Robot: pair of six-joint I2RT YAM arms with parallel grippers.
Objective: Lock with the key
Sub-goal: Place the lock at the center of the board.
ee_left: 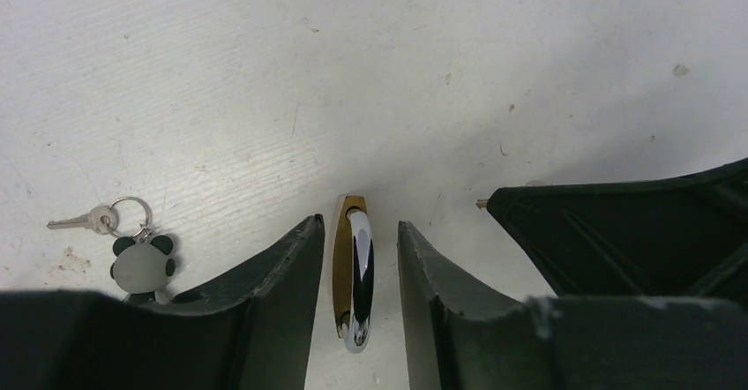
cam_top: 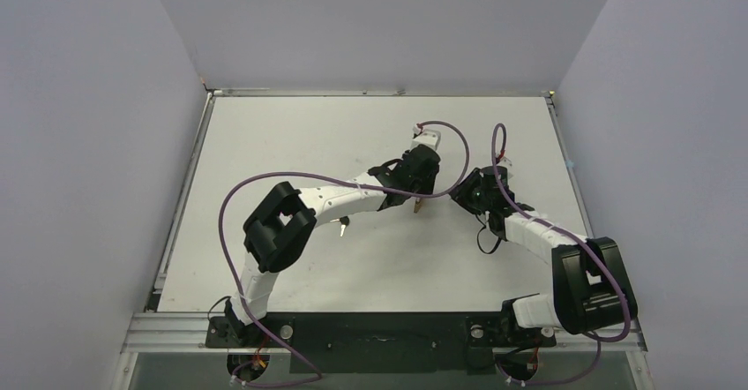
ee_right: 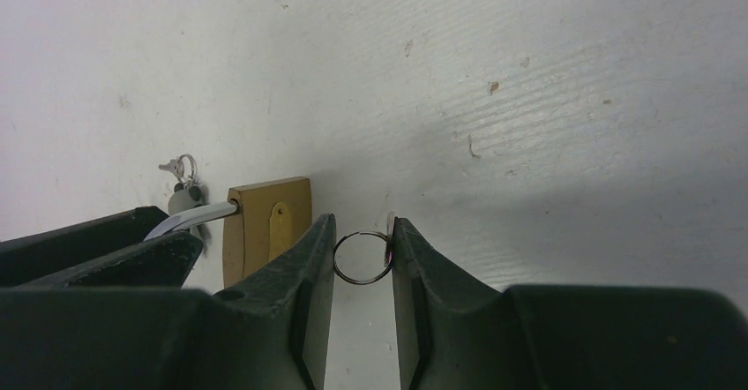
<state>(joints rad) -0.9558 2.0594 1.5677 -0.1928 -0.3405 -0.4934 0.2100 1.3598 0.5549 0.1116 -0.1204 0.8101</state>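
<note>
The brass padlock (ee_left: 344, 249) with its silver shackle (ee_left: 360, 275) stands between my left gripper's (ee_left: 357, 231) open fingers, with a gap on each side. It also shows in the top view (cam_top: 420, 205) and in the right wrist view (ee_right: 265, 227), just left of my right gripper (ee_right: 363, 227). My right gripper is shut on the key's ring (ee_right: 362, 258). The ring spans both fingers and the key (ee_right: 389, 229) lies edge-on against the right finger. In the top view the left gripper (cam_top: 422, 187) and the right gripper (cam_top: 460, 194) face each other across the lock.
A second small key (ee_left: 84, 221) on a ring with a panda charm (ee_left: 141, 262) lies on the table left of the left gripper; it also shows in the top view (cam_top: 342, 225). Grey walls enclose the white table (cam_top: 291, 134) on three sides.
</note>
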